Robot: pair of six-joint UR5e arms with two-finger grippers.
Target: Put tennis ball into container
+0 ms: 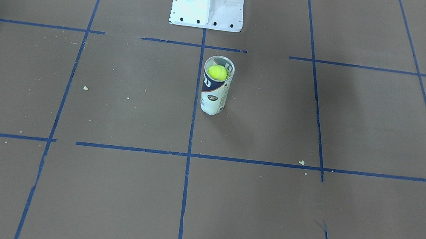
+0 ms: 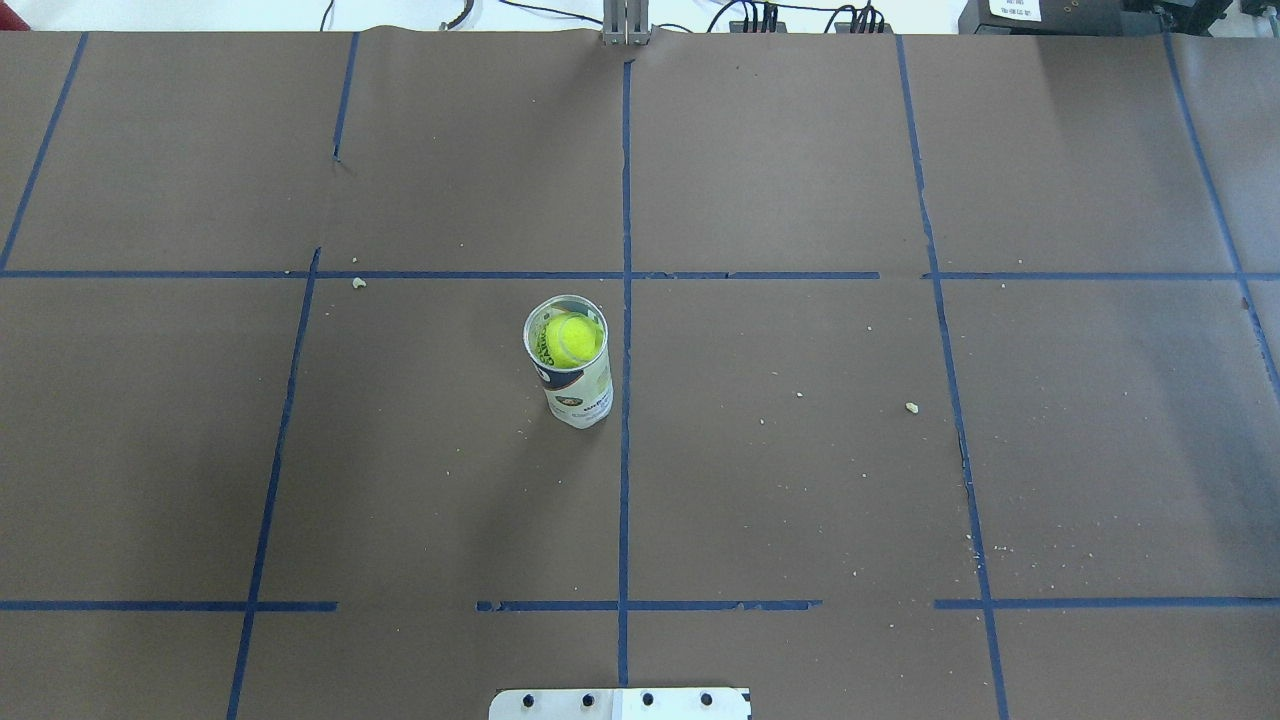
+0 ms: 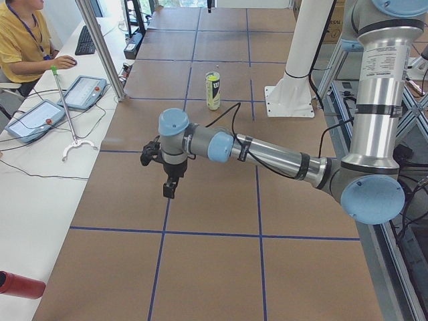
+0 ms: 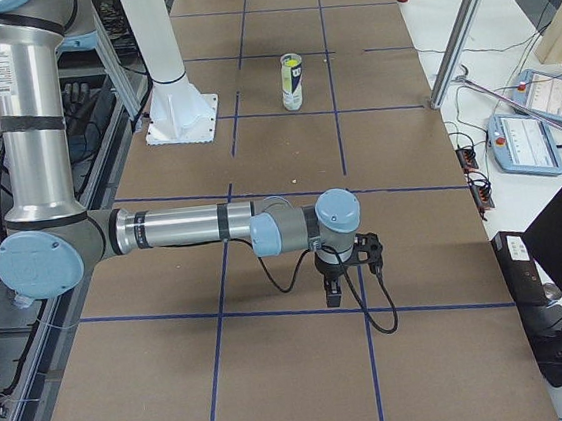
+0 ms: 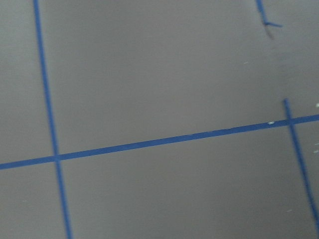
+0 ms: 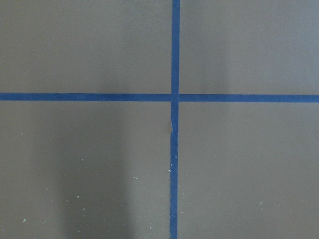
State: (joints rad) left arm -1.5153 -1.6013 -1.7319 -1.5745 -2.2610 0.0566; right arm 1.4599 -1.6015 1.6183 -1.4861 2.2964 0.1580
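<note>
Ball [image 1: 217, 72] resting inside the upright tube [image 1: 214, 94], just below its open rim, so the job looks finished. Left gripper [image 3: 170, 190] and right gripper [image 4: 333, 292] hang well apart from the tube, presumably parked clear; both are wide open

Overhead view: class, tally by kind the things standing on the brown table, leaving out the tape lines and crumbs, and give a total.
Tennis ball: 1 in view, inside the tube near its top
Tube: 1, upright
White base plate: 1, at the near edge
Total: 3
</note>
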